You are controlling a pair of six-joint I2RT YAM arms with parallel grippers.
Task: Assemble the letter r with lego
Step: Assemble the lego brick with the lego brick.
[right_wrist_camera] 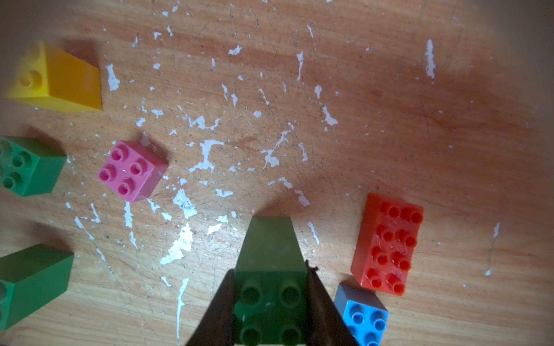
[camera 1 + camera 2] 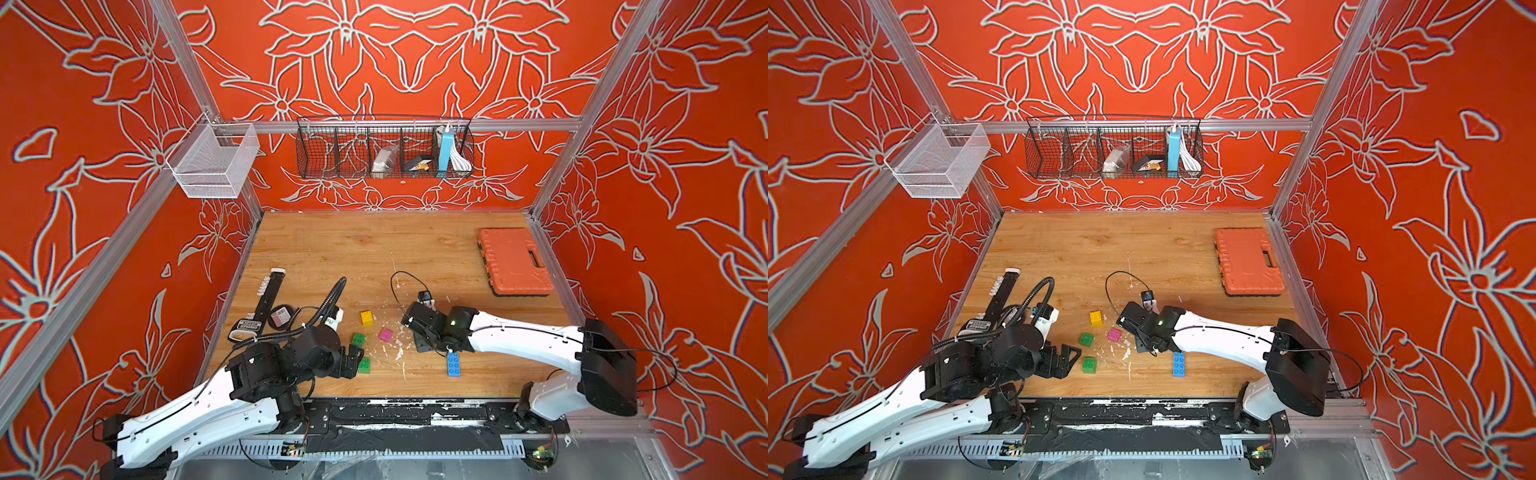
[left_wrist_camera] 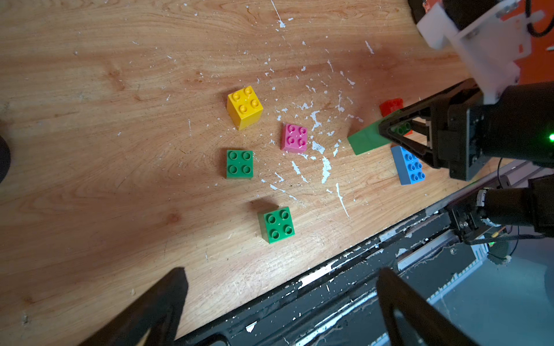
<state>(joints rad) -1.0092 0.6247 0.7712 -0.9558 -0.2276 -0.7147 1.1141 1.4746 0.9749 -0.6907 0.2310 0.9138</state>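
Near edge of scuffed, paint-flecked wooden tabletop [image 2: 374, 249], seven o'clock: left pincer [image 2: 354, 360], spread wide. At its three o'clock, near green studded plastic cube [image 2: 364, 365]; farther green cube [image 2: 358, 338], pink studded cube [image 2: 386, 335], yellow studded cube [image 2: 367, 318] toward twelve. Five o'clock: long blue studded brick [image 2: 453, 365], long axis six-to-twelve. Right pincer [image 1: 271, 271] clenched on tall green studded block [image 1: 269, 239], upright, studs up; long red studded brick [image 1: 386, 242] alongside. Far, two o'clock: orange ribbed plastic case [image 2: 515, 262]. Beyond: black wire basket [image 2: 320, 158], red floral walls [image 2: 665, 166].
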